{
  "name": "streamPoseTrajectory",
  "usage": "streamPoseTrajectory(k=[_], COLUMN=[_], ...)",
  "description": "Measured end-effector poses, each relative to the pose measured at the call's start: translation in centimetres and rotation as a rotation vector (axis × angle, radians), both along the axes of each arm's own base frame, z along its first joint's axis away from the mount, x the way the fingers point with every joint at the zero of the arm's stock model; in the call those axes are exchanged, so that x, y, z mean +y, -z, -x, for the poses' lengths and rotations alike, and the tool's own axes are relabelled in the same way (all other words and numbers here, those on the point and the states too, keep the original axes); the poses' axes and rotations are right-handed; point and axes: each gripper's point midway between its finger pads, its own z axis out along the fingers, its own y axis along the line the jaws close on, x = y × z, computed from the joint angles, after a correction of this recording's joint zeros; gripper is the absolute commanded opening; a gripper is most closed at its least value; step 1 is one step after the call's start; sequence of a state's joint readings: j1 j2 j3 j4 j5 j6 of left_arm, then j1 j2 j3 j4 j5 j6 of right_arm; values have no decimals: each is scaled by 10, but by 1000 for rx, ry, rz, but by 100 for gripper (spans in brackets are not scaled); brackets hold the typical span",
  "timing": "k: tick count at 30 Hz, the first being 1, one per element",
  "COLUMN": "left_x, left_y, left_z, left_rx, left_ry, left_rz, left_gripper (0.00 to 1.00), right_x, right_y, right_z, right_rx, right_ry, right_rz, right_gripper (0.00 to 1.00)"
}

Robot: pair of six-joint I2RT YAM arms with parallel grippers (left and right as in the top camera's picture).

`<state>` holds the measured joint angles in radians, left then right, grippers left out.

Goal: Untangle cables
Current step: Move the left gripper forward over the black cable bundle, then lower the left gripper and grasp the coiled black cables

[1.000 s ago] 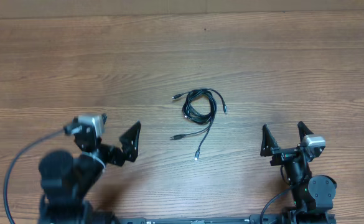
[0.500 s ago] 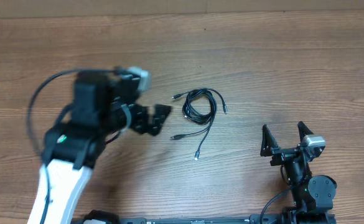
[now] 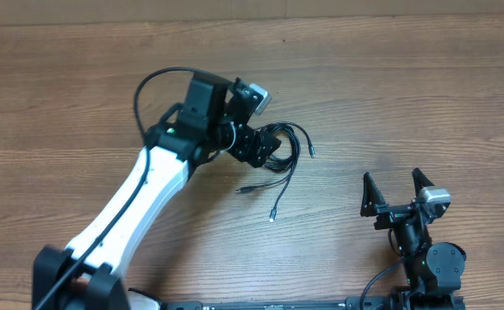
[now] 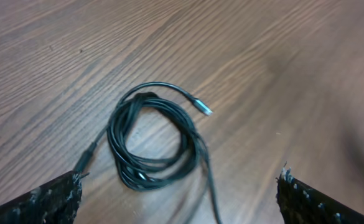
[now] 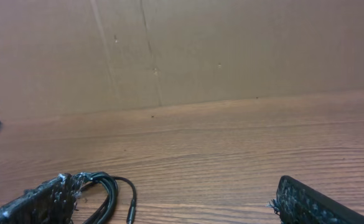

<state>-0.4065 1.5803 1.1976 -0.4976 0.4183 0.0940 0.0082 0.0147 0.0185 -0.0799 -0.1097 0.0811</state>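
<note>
With left jaws wide and empty over the coiled cables [image 4: 191, 144], lower and pinch one outer strand only; bring right jaws, equally wide and empty, across.

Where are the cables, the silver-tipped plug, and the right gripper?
cables [image 4: 127, 171], left wrist view, lower-left arc of the coil.
silver-tipped plug [image 4: 203, 111], left wrist view, its metal tip.
right gripper [image 3: 391, 182], overhead view, gap midway between its open fingers.

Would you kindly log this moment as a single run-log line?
stage: pre-grasp | left gripper: open above cables, nothing held | right gripper: open, far from cables | cables: coiled on table
</note>
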Motion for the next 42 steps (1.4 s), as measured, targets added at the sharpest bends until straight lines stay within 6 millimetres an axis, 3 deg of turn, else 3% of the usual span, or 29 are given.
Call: streamPoseTrajectory(k=[3, 7, 13, 17, 20, 24, 26, 34, 37, 39, 40, 41, 42], left_x=[-1, -1, -4, -8, -9, -10, -10, -8, -4, -2, -1, 0, 2], left_y=[22, 51, 86, 109, 128, 145, 145, 140, 123, 97, 85, 72, 59], left_z=[-15, -38, -59, -69, -72, -69, -67, -61, -52, -48, -45, -42, -37], left_rx=[-3, -41, -137, -184, -186, -163, -158, -127, -115, -139, -151, -164, -173], left_ry=[-15, -22, 66, 128, 153, 175, 183, 188, 189, 185, 184, 182, 183], left_rz=[-34, -89, -170, -207, -222, -235, -234, -249, -254, -246, -242, -238, -235], left_gripper=[91, 89, 79, 63, 37, 15, 4, 4, 4, 4, 7, 18, 35], right_x=[0, -1, -1, -1, -1, -1, -1, -1, -1, -1, -1, -1, -1], right_y=[0, 0, 0, 0, 0, 0, 0, 0, 0, 0, 0, 0, 0], right_z=[0, 0, 0, 0, 0, 0, 0, 0, 0, 0, 0, 0, 0], right_rx=[0, 0, 0, 0, 0, 0, 0, 0, 0, 0, 0, -1, 0], right_ry=[3, 5, 5, 6, 5, 5, 5, 6, 5, 5, 6, 5, 6], right_rz=[0, 0, 0, 0, 0, 0, 0, 0, 0, 0, 0, 0, 0], right_gripper=[100, 100, 100, 100, 100, 100, 100, 100, 100, 100, 100, 100, 100])
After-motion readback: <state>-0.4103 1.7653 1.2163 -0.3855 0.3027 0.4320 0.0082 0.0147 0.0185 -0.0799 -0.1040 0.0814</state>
